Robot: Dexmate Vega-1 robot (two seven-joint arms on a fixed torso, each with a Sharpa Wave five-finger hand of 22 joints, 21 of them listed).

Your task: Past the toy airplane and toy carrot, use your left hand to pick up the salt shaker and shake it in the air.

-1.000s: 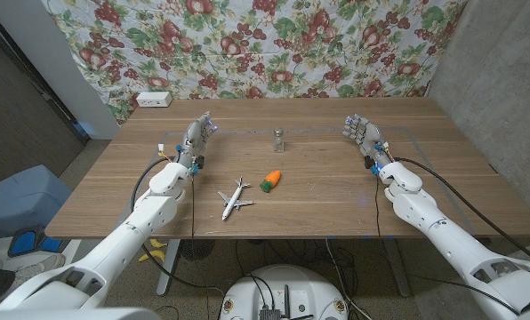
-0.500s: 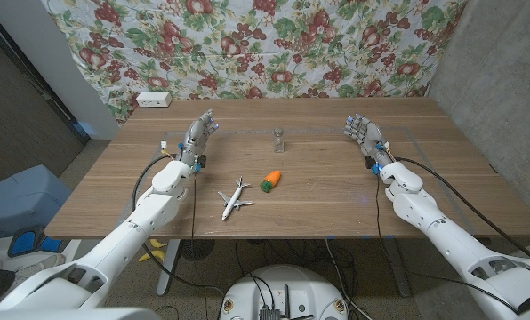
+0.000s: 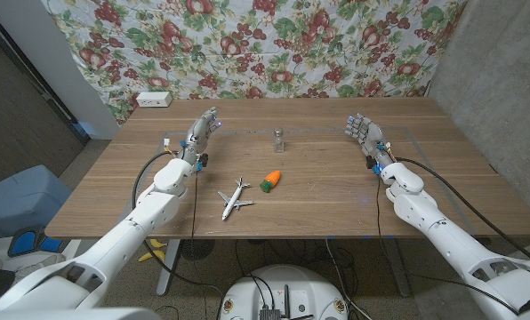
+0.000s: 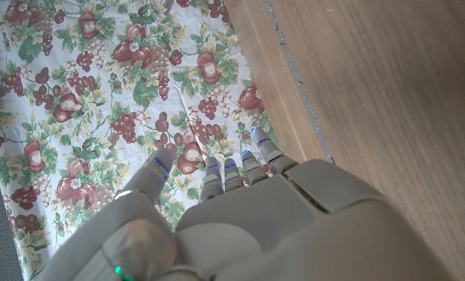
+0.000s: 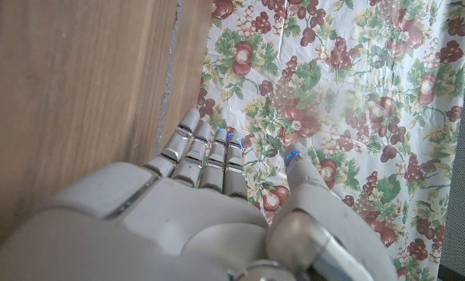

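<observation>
Reaching for the shaker [image 3: 278,140], you are keeping the left hand [image 3: 199,133] spread and empty; pass behind the airplane [image 3: 234,197] and carrot [image 3: 271,180], approaching from its side.

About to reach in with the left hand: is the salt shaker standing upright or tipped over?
Upright. In the head view the salt shaker stands on its base on the table, cap on top, beyond the toy carrot, untouched by either hand.

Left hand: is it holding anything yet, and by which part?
Nothing is held. The left hand is empty with fingers apart, well to the side of the salt shaker, which stands untouched on the table. The right hand is empty too.
</observation>
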